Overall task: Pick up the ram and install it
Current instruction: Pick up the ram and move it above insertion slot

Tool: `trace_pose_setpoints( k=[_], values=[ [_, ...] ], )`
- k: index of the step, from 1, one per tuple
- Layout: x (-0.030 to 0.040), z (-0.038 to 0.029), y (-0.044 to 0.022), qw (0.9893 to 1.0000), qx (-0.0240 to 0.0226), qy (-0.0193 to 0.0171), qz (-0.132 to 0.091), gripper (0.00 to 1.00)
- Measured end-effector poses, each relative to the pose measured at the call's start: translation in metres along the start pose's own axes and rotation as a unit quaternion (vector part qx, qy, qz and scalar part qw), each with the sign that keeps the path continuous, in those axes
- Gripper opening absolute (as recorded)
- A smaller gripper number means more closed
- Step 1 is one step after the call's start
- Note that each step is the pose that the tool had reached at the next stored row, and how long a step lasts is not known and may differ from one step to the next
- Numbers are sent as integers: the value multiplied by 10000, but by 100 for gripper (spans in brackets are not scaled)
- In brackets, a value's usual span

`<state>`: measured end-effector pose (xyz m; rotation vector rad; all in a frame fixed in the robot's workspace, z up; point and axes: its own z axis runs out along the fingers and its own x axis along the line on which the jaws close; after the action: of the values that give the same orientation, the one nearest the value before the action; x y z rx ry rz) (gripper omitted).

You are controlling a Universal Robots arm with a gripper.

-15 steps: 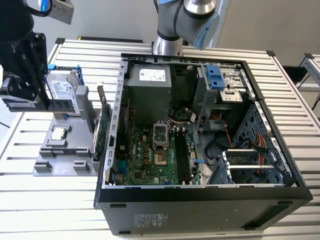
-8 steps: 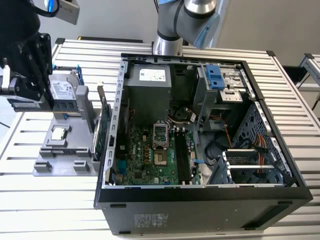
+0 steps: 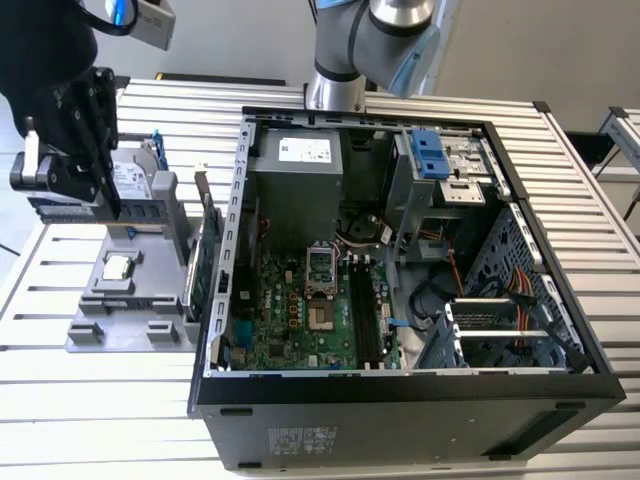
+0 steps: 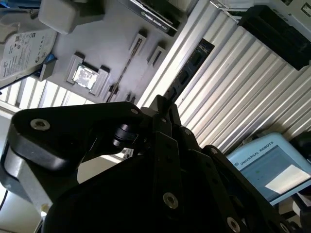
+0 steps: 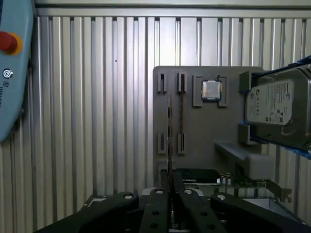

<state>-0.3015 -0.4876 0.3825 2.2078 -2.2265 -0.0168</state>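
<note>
The ram (image 5: pixel 170 131) shows edge-on in the first wrist view as a thin strip running out from between my fingertips, above the grey fixture (image 5: pixel 204 126). My gripper (image 5: pixel 170 196) is shut on it. In the exterior view my gripper (image 3: pixel 112 200) hangs over that fixture (image 3: pixel 120 310) at the exterior view's left, apart from the open computer case (image 3: pixel 400 390). The black memory slots (image 3: pixel 365 310) lie on the motherboard inside the case. A second thin stick (image 5: pixel 181 111) stands in the fixture's slot holders. In the second wrist view my gripper (image 4: pixel 163 109) is over the ribbed table.
On the fixture rest a small square silver chip (image 5: pixel 211 90) and a hard drive (image 5: pixel 279 109). A larger green card (image 3: pixel 205 260) stands between fixture and case. The ribbed metal table (image 5: pixel 97 121) surrounds them, with a blue pendant (image 5: pixel 12 73) lying on it.
</note>
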Motion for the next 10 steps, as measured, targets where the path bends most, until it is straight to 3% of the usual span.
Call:
trace_pose_setpoints(
  k=[10],
  values=[
    [-1,-2,-132,10000,0,0,0,0]
  ],
)
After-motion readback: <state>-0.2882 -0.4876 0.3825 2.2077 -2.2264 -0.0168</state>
